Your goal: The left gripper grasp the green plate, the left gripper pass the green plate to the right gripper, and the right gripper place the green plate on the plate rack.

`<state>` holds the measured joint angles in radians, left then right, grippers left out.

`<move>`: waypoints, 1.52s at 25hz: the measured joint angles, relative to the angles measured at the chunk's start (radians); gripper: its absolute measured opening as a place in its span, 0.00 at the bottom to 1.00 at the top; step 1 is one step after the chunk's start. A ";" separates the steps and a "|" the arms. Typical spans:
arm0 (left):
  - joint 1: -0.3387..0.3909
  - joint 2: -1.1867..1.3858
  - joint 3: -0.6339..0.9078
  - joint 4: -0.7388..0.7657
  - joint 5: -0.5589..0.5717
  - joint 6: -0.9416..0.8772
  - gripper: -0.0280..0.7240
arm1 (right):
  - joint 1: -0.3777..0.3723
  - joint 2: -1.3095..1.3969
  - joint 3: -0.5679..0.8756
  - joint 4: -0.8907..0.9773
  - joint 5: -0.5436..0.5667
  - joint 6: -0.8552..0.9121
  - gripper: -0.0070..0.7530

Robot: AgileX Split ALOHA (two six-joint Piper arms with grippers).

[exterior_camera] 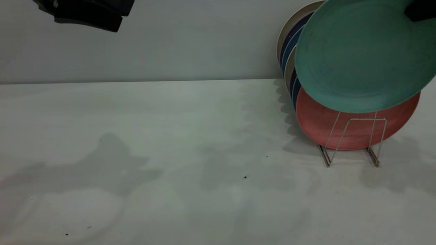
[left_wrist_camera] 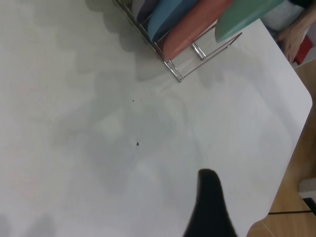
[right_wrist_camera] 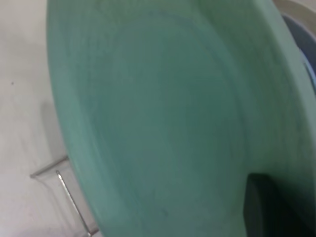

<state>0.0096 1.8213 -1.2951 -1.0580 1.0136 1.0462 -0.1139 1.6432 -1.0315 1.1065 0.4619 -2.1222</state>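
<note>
The green plate [exterior_camera: 361, 54] hangs tilted at the upper right, above the plate rack [exterior_camera: 354, 143] and in front of the salmon-pink plate [exterior_camera: 340, 129]. Its lower edge is above the rack's front loop. My right gripper [exterior_camera: 420, 10] is shut on the plate's upper right rim; in the right wrist view one black finger [right_wrist_camera: 271, 207] lies on the plate's face [right_wrist_camera: 163, 123]. My left gripper [exterior_camera: 88, 15] is high at the far upper left, open and empty, far from the plate. In the left wrist view the green plate [left_wrist_camera: 242, 15] shows edge-on over the rack [left_wrist_camera: 182, 69].
The rack holds the salmon-pink plate [left_wrist_camera: 192, 24], blue plates [exterior_camera: 289, 51] and a cream plate [exterior_camera: 293, 23] behind it, all upright. The white table [exterior_camera: 170, 153] runs left of the rack; its edge and corner [left_wrist_camera: 301, 98] lie just beyond the rack.
</note>
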 joint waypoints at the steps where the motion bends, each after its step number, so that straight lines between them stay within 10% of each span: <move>1: 0.000 0.000 0.000 0.000 0.000 0.000 0.80 | 0.000 0.007 0.000 0.002 -0.001 0.000 0.09; 14: 0.000 0.000 0.000 0.000 0.000 0.001 0.80 | 0.000 0.032 0.000 0.002 -0.004 0.000 0.10; 26: 0.000 0.000 0.000 0.000 0.000 0.001 0.80 | 0.000 0.033 0.001 0.003 0.089 0.007 0.44; 38: 0.000 0.000 0.000 0.000 -0.001 0.003 0.80 | 0.000 0.025 0.001 0.015 0.208 0.063 0.46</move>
<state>0.0096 1.8213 -1.2951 -1.0580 1.0125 1.0493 -0.1139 1.6681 -1.0303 1.1216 0.6701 -2.0589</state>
